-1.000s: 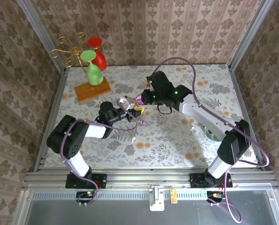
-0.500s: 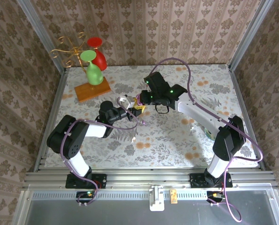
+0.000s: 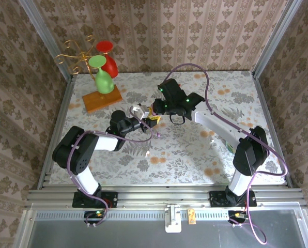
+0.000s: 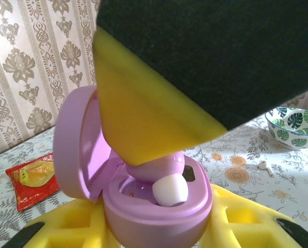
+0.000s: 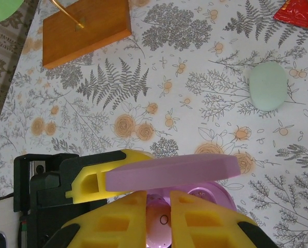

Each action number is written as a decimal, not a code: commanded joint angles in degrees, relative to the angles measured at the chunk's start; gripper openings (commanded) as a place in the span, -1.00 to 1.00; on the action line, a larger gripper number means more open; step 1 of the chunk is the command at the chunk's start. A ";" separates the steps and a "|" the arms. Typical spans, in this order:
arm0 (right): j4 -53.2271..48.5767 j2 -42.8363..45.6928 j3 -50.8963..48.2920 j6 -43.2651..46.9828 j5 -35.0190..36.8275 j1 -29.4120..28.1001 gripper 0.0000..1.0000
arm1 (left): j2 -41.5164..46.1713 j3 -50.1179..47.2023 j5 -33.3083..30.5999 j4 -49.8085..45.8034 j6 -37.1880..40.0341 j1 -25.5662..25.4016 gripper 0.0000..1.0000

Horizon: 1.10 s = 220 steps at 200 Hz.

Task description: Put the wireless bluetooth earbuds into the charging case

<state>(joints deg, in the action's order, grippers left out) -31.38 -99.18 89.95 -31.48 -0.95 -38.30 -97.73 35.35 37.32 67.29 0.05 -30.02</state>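
Above the bench [image 3: 195,150], my right tool [image 3: 155,109] has swung left onto the case [image 3: 143,110] clamped in my left tool [image 3: 138,114]. Left wrist: lid [image 4: 76,144] open, one lilac bud [image 4: 167,181], white tip down and sideways, half seated in the case under a yellow finger [image 4: 143,124]. Right wrist: right tool closed together on that bud; seating looks nearly done, I judge. A green case [image 5: 267,85] lies shut, well apart on the bench.
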 commanded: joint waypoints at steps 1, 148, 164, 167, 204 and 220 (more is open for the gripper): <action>0.28 -0.73 1.16 0.00 -1.16 -0.36 -0.70 | -0.26 1.56 1.09 1.81 0.04 -0.21 -0.52; 1.15 -0.40 -1.38 1.32 0.44 -0.54 -0.65 | 0.65 1.66 0.08 1.12 -0.32 -0.21 -0.52; 1.14 -0.25 -1.64 1.64 1.58 -0.62 -0.65 | 0.71 1.70 0.12 1.00 -0.31 -0.21 -0.52; 1.26 -0.19 -1.73 1.66 1.80 -0.58 -0.65 | 0.69 1.73 0.11 1.00 -0.31 -0.21 -0.52; 3.87 0.06 -3.40 2.24 2.53 -0.96 -0.66 | 0.61 2.05 0.27 0.83 -0.36 -0.21 -0.52; 4.39 0.13 -3.60 2.02 1.69 -1.07 -0.63 | 0.52 2.17 0.21 0.73 -0.27 -0.21 -0.52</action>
<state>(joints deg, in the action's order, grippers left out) -27.92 -99.18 87.66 -30.24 -0.21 -38.81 -97.73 35.79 37.28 66.08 0.05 -30.02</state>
